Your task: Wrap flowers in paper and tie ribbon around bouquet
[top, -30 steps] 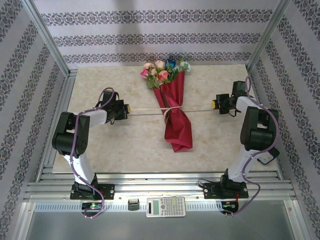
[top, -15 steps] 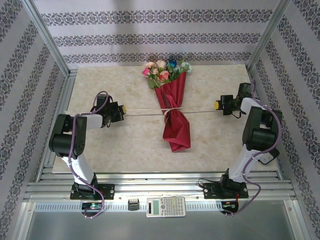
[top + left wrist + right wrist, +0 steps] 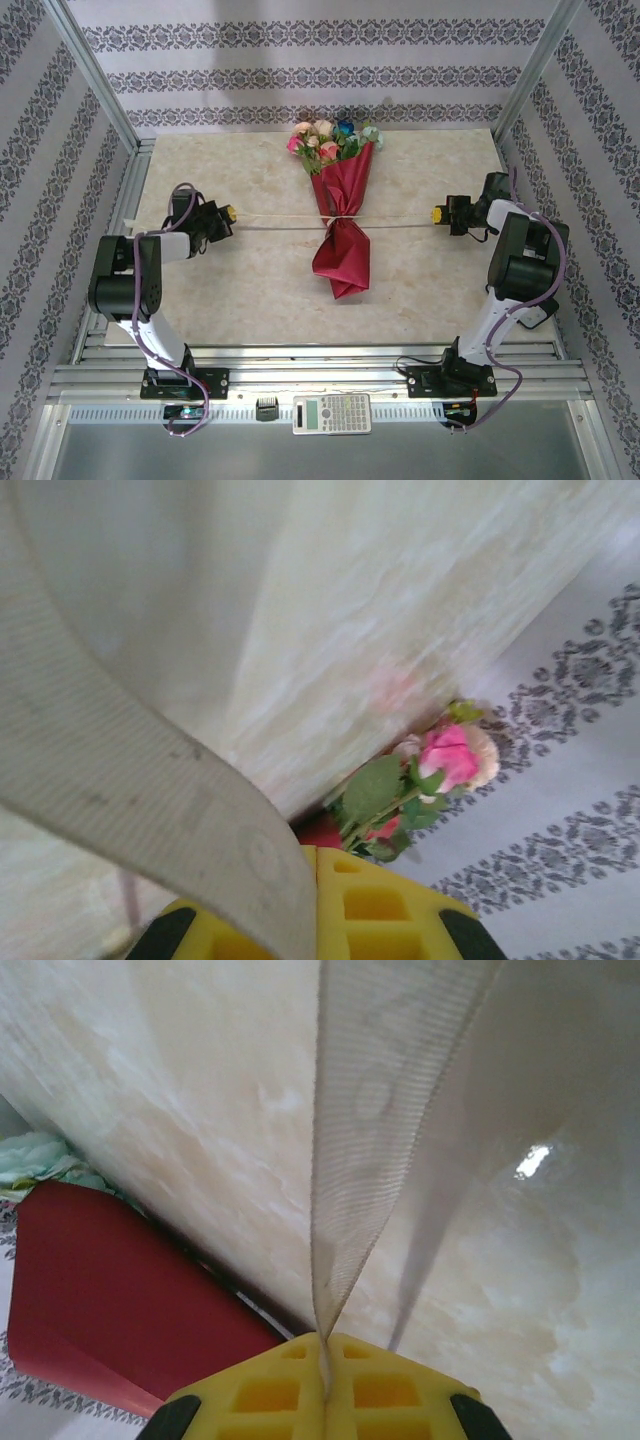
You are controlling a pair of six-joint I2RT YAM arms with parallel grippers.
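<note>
Toward far edge of table (image 3: pixel 220 290), centre: bouquet (image 3: pixel 338 215), flowers (image 3: pixel 330 140) at far end, red paper (image 3: pixel 340 265) tail pointing at near edge. Ribbon (image 3: pixel 280 224) tied round its waist, stretched taut both ways. Left gripper (image 3: pixel 228 214) near left edge, clamped on one ribbon end; right gripper (image 3: pixel 437 214) near right edge, clamped on the other.

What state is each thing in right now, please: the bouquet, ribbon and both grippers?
bouquet: lying flat, paper cinched at the waist
flowers: heads showing above the paper's wide end
ribbon: pulled taut between the grippers, looped round the bouquet
left gripper: shut on the ribbon
right gripper: shut on the ribbon
</note>
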